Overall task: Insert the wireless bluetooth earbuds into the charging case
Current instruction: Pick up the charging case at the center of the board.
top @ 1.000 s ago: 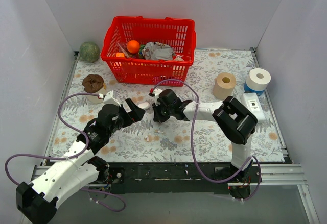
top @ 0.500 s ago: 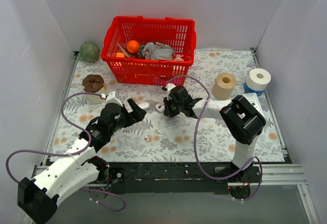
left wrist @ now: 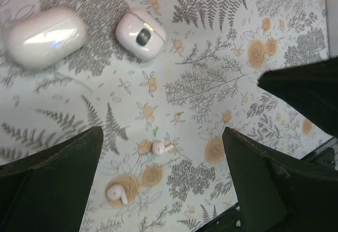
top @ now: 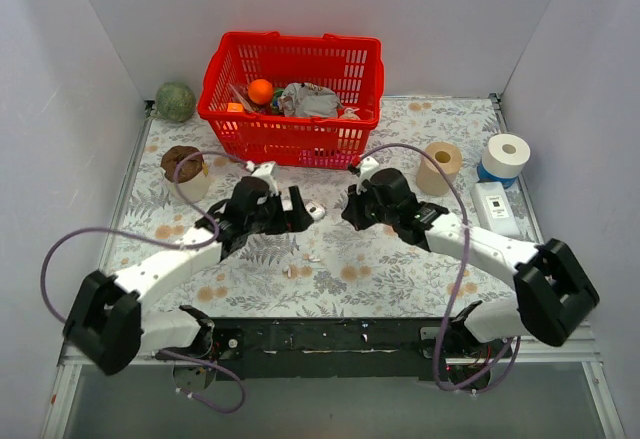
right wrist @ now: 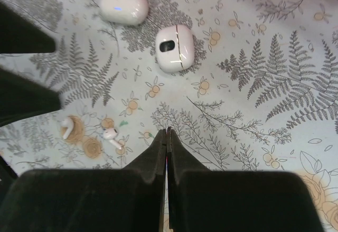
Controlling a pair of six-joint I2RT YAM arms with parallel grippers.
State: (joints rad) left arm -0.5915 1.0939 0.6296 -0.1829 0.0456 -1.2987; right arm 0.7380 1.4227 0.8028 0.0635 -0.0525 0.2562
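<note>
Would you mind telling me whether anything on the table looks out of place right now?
One earbud and a second earbud lie loose on the floral mat, apart from each other and away from the oval case and the rounder case. Both cases look shut. No spill or damage shows.

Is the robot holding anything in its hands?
No. The left hand is open and empty, the right hand shut on nothing; the earbuds lie on the table.

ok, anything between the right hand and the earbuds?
Nothing. In the right wrist view only bare floral mat separates the shut right hand from the nearer earbud; the farther earbud lies just past it.
</note>
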